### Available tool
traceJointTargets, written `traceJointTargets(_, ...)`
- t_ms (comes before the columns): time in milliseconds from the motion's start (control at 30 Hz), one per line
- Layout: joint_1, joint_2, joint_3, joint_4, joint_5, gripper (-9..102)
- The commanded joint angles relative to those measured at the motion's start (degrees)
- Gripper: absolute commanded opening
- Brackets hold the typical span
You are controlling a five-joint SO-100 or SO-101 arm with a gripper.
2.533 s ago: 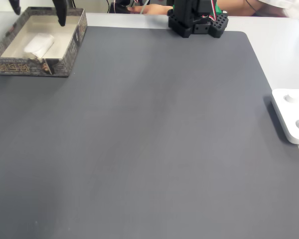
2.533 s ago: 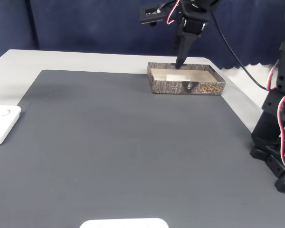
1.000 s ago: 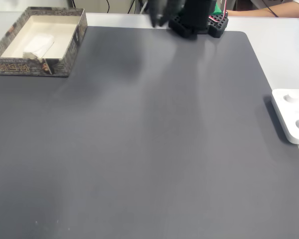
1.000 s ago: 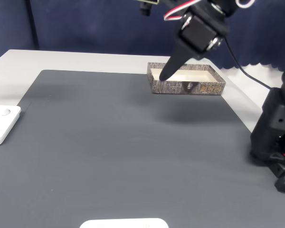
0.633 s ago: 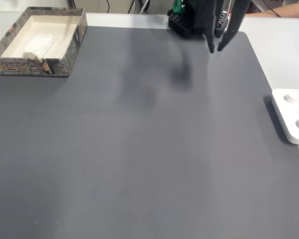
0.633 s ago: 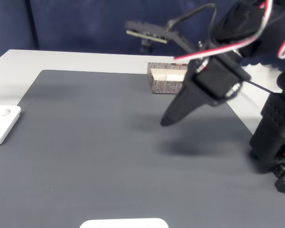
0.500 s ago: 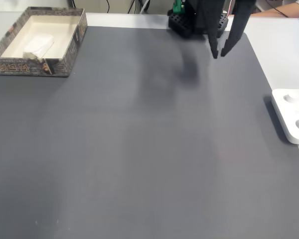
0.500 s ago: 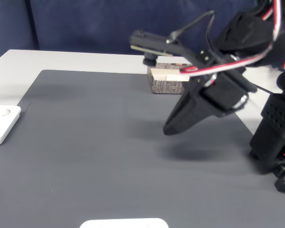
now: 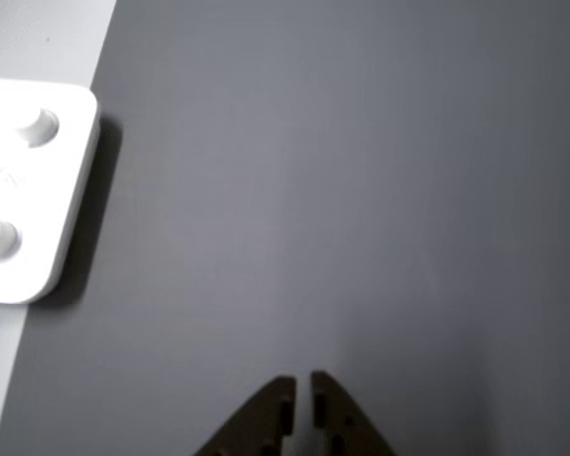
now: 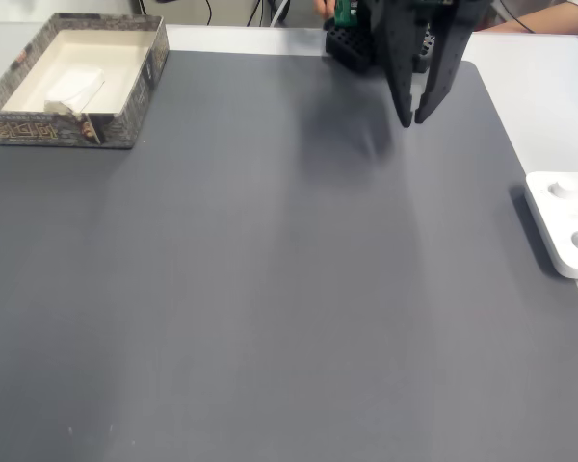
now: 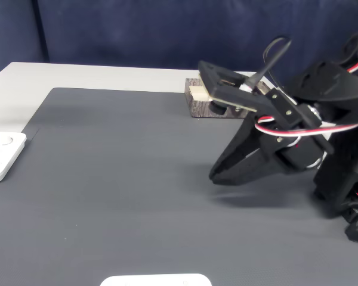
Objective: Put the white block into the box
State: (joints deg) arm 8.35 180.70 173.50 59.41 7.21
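Your gripper [image 10: 412,122] is hanging over the far right part of the dark mat [image 10: 270,289], close to the arm's base [image 10: 366,43]. Its two black fingers are nearly together, with just a thin slit between the tips, and they are holding nothing. In the other view the tips [image 9: 301,383] are showing the same thin slit over bare mat.

The white block [image 10: 75,87] is lying inside the box [image 10: 39,130], in the far left corner of a fixed view. So the block is already where the task wants it. It is resting on the pale floor of the box, closer to the near wall, with its long side tilted, running from near left to far right. It looks a bit soft and blurry from here, so I am only guessing at its exact edges.

The thing that matters is this: the block and box are sitting well apart from your gripper, far off to its left in that fixed view. In another fixed view the box [image 11: 197,106] is peeking out behind the arm, on the far side.

The white device with round buttons [image 10: 568,231] is lying at the right edge, near the gripper's side but not touching it.

I think nothing is left to pick up, so you are probably just bringing the arm home.
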Motion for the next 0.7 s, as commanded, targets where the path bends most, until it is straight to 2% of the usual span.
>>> traceJointTargets(0,0.6,4.9,1.5,-1.1,0.2,-2)
traceJointTargets(333,0.9,9.6,3.6,4.4,-1.1,-2)
traceJointTargets(467,0.8,9.6,3.7,10.3,-6.1,-2)
traceJointTargets(667,1.0,9.7,3.7,10.4,-3.5,-1)
